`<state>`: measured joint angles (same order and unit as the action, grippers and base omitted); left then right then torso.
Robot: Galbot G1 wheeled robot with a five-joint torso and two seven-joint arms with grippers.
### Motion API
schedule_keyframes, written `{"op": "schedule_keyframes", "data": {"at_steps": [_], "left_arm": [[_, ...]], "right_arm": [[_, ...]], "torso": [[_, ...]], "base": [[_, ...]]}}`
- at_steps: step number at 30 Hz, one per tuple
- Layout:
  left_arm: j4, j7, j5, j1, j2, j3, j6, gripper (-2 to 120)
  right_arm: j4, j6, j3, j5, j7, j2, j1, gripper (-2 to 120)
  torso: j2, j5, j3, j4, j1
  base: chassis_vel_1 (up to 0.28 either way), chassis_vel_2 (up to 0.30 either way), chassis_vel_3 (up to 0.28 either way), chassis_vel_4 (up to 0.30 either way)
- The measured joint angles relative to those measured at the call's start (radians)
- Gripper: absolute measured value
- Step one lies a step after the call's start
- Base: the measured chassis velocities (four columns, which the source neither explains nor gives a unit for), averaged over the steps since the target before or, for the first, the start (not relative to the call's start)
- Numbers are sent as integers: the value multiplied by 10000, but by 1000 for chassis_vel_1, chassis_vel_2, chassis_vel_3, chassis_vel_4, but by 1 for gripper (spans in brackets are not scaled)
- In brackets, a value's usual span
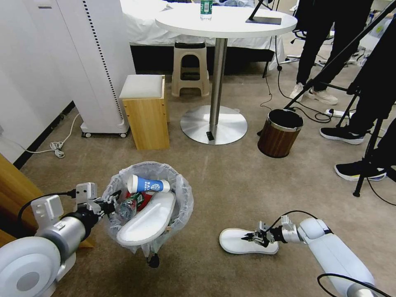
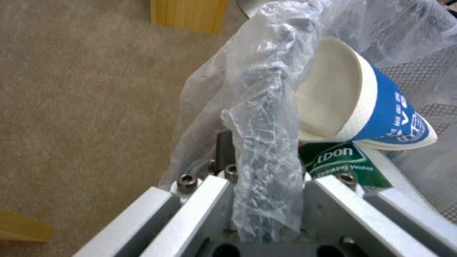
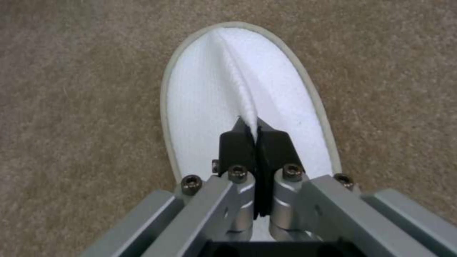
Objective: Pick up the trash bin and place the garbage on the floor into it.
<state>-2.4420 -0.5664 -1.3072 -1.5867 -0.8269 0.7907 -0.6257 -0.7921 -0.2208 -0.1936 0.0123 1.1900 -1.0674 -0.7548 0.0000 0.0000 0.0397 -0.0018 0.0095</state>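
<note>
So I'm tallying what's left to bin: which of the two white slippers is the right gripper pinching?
The slipper on the floor, its fabric pinched by the right gripper. The other slipper already sits in the trash bin.

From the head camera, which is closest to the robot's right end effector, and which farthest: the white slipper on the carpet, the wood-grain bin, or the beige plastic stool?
1. White slipper: pinched in the right end effector, on the carpet.
2. Wood-grain bin: farther ahead, beside the table base.
3. Beige stool: farthest, under the round table.
</note>
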Motion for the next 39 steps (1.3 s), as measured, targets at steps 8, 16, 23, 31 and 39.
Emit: {"op": "schedule_keyframes", "data": {"at_steps": [8,16,23,31,39], "left_arm": [[8,35,31,-4,-12,-14,12,0],[10,40,59,-6,-9,-19,24,0],[-1,-85,36,31,24,-111,37,0],[-60,-177,-171,24,33,-201,38,0],[-52,-269,-346,85,56,-291,-14,0]], "right_arm": [[12,-26,-10,-3,-150,52,36,0],[-868,-44,28,-680,-292,417,-188,0],[-2594,127,-3,-2095,-209,956,-476,0],[-4383,-235,472,-6165,-229,1319,-313,0],[-6131,55,1076,-9545,-333,1435,85,0]], "torso": [[0,0,0,0,0],[0,1,0,-1,0],[0,-1,0,0,0],[1,0,-1,0,0],[0,-1,-1,0,0]], "base": [[0,0,0,0],[0,0,0,0],[0,0,0,0],[0,0,0,0],[0,0,0,0]]}}
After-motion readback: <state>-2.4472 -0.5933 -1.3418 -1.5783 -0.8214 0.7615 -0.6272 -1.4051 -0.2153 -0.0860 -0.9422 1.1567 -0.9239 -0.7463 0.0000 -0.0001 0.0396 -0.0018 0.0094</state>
